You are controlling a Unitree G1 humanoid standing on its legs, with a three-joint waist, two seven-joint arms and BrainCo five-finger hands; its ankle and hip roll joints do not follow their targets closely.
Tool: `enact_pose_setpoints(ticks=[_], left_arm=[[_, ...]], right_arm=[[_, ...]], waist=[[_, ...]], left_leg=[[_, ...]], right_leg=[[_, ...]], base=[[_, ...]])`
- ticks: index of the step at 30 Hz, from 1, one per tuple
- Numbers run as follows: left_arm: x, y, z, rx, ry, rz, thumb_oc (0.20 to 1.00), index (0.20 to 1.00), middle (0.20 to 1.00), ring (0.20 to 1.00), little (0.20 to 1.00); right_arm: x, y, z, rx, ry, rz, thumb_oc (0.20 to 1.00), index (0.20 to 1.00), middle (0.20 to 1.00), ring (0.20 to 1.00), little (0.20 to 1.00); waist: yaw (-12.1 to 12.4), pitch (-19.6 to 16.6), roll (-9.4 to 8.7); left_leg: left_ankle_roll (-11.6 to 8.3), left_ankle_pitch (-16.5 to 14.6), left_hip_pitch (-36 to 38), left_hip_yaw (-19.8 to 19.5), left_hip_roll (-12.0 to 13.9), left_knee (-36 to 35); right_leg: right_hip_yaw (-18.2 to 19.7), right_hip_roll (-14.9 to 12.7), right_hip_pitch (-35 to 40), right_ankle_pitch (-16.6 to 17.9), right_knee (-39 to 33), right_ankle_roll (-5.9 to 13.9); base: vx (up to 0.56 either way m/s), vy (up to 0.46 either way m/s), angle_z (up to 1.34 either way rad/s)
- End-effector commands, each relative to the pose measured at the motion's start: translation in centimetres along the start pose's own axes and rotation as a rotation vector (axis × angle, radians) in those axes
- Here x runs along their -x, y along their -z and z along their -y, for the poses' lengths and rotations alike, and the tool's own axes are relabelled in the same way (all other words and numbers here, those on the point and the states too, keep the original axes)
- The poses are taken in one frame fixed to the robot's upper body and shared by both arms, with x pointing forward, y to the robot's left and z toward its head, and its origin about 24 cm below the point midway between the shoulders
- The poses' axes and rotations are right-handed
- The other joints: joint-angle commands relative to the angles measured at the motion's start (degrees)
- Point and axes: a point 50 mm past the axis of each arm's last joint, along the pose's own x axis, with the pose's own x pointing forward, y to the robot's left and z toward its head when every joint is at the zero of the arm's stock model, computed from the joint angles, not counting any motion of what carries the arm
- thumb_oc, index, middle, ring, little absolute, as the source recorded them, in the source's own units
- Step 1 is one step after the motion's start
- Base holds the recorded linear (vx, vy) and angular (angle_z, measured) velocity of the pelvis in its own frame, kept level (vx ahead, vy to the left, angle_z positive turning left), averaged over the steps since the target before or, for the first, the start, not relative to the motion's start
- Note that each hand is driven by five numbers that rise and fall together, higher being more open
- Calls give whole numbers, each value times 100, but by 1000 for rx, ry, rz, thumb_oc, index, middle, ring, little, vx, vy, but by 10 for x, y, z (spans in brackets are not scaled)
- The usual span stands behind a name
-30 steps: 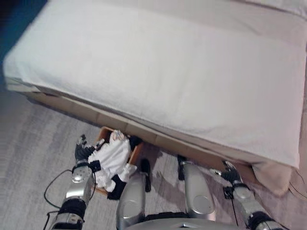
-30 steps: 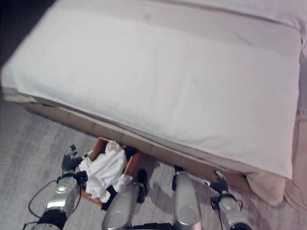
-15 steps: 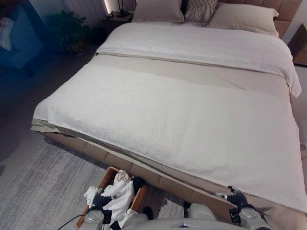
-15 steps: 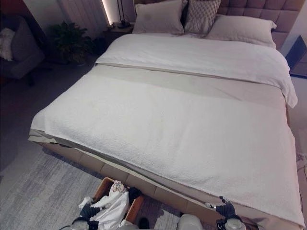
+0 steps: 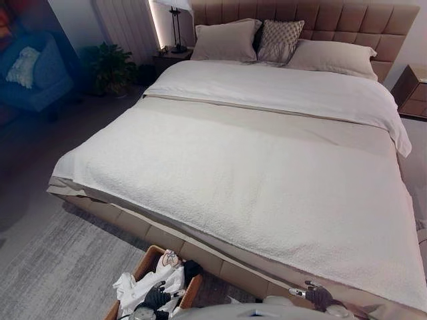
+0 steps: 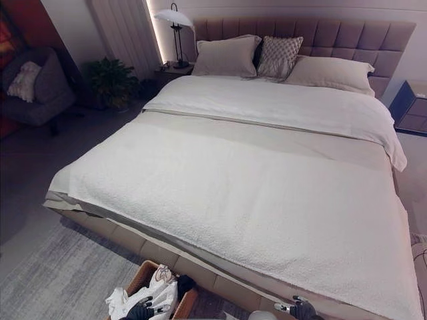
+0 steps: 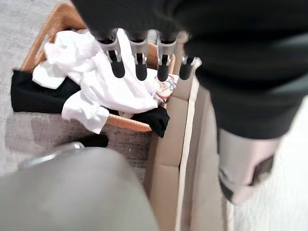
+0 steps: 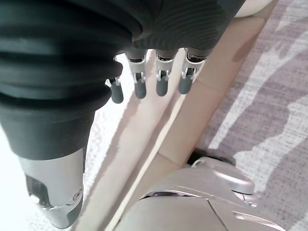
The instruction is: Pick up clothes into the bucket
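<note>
A wicker basket (image 5: 144, 262) stands on the rug against the foot of the bed, with its rim (image 7: 52, 26) close in the left wrist view. White clothes (image 7: 107, 79) are heaped in it, and a black garment (image 7: 32, 94) hangs over its side. My left hand (image 5: 155, 297) hovers just over the heap, its fingers (image 7: 140, 63) straight, open and holding nothing. My right hand (image 5: 318, 294) is off to the right by the bed's lower edge, with fingers (image 8: 161, 83) straight and open.
A wide bed (image 5: 253, 167) with a white cover and pillows spans the room ahead. A grey rug (image 5: 53, 267) lies before it. An armchair (image 5: 37, 73), a plant (image 5: 110, 67) and a lamp (image 5: 175, 27) stand at the far left, and a nightstand (image 5: 408, 90) at the far right.
The camera has tilted up, so the whole bed now shows and both hands sit at the lower edge. The left hand has moved from beside the basket to over the basket's clothes.
</note>
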Motion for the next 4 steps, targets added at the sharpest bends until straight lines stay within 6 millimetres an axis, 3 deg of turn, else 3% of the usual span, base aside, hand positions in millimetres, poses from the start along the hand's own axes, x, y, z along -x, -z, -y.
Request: enact_pose_setpoints(ticks=[1,4], left_arm=[[-4,-20,-14,-32,-33,65,1000,1000,1000,1000,1000],[-4,-17,-15,-18,-40,51,1000,1000,1000,1000,1000]], right_arm=[[-4,-23,-8,56,-35,65,1000,1000,1000,1000,1000],[-5,-25,-6,73,-28,69,1000,1000,1000,1000,1000]], waist=[[-43,95,-363],[-50,93,-370]], left_leg=[[-185,-25,-210,-153,-225,201],[-189,-41,-167,-149,-215,195]], right_leg=[[20,-241,784,-63,-569,338],[20,-227,834,-86,-586,329]], base=[[0,0,0],[11,-4,0]])
